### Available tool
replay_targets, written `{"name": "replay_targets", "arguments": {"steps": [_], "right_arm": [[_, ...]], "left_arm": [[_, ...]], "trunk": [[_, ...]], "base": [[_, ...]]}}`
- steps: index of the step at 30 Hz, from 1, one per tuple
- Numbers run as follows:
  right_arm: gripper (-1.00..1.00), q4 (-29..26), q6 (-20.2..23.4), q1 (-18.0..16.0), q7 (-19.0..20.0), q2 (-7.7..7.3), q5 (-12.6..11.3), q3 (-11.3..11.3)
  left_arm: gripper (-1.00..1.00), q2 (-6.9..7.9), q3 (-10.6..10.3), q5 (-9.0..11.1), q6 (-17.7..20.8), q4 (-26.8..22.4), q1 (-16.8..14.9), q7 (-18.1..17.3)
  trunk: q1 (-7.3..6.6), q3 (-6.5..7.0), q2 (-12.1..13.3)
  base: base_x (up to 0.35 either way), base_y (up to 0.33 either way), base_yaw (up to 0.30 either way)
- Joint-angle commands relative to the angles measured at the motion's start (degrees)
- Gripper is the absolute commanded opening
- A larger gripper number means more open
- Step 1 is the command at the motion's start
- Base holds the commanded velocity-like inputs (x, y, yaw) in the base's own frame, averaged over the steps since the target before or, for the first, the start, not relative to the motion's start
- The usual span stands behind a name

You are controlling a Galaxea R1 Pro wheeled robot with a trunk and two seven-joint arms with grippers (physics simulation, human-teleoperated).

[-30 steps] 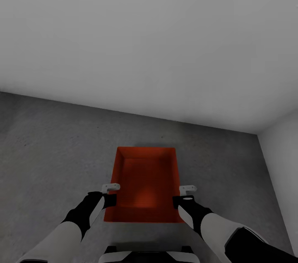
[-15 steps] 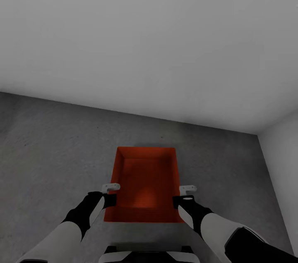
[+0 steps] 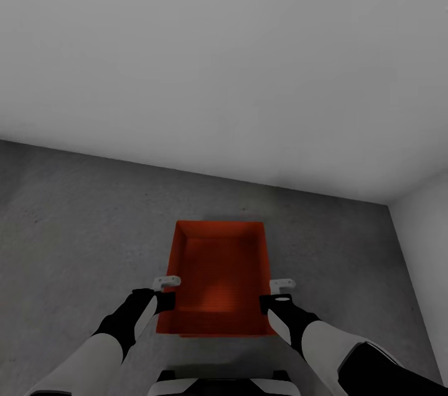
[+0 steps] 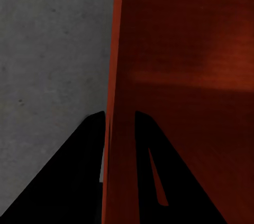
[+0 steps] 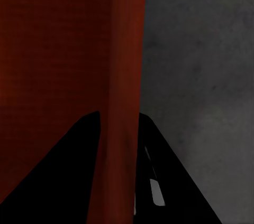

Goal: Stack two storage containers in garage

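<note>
Nothing shifted, both claws (left (image 3: 167,291), right (image 3: 278,294)) pinching container (image 3: 218,271) walls, bare floor (image 3: 74,228), wall (image 3: 224,60) ahead.

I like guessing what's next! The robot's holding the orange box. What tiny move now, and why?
Probably ease the storage container straight down to rest. The left gripper and right gripper have jaws pinching its side walls above the floor; whether it rests yet is unclear.

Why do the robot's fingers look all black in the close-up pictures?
In the left wrist view the fingers are dark, unlit shapes straddling the container wall; the right wrist view's fingers look the same; the head view is dim and soft, showing grey floor.
</note>
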Motion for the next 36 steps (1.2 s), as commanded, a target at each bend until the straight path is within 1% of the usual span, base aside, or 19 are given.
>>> {"name": "replay_targets", "arguments": {"steps": [1,18,24,36], "right_arm": [[-1.0,0.1,3.1,0.0,-0.8,0.02,-0.6,0.9],[-1.0,0.1,3.1,0.0,-0.8,-0.03,-0.6,0.9],[-1.0,0.1,3.2,0.0,-0.8,0.0,-0.6,0.9],[-1.0,0.1,3.2,0.0,-0.8,0.02,-0.6,0.9]], "left_arm": [[-1.0,-0.36,-0.2,-1.5,0.3,-0.2,0.0,0.6],[-1.0,-0.46,-0.2,-1.1,0.6,-0.2,0.0,0.6],[-1.0,-0.46,-0.2,-1.1,0.6,-0.1,0.0,0.5],[-1.0,-0.42,-0.2,-1.1,0.6,0.0,0.0,0.4]], "trunk": [[0.02,-0.05,-0.1],[0.02,-0.05,-0.1],[1.34,-1.13,-2.5],[1.34,-1.13,-2.5]], "base": [[0.0,0.0,0.0],[0.0,0.0,0.0],[0.0,0.0,0.0],[0.0,0.0,0.0]]}}
